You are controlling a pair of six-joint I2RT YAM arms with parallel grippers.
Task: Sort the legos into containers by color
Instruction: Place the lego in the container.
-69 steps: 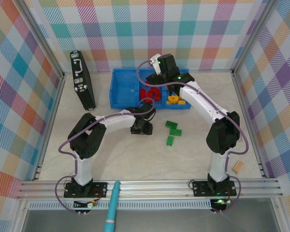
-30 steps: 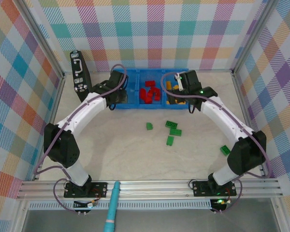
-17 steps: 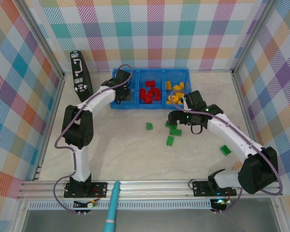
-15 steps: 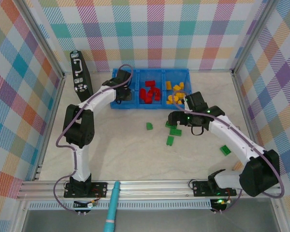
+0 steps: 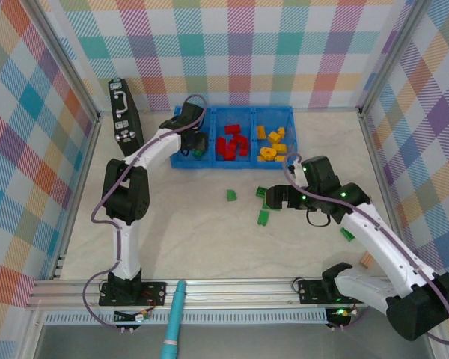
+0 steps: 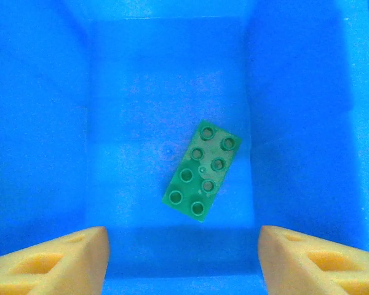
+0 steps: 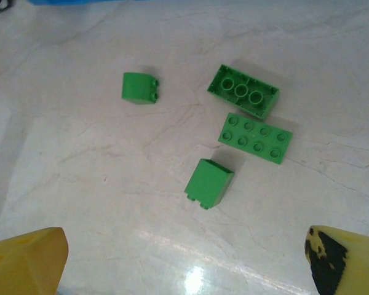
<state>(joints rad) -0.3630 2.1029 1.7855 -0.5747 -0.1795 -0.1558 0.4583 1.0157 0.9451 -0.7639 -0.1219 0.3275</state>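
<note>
Overhead, the blue tray sits toward the far side of the table, and the left gripper hangs over the tray's left compartment. In the left wrist view its yellow fingers stand wide apart with nothing between them. Below them one green brick lies flat on that compartment's floor, studs up, at a slant to the walls. The tray's middle compartment holds the red bricks, and its right one holds the yellow-orange pieces.

The right gripper hovers over the table in front of the tray's right compartment, its jaws likewise spread and gripping nothing. Under it lie more green pieces (all on bare table, none touching the tray). Nearest the tray are a small green block and an upturned brick showing its hollow underside. Just beyond that is a flat studded plate, and farthest from the tray is a tipped block. A black case stands left of the tray.
</note>
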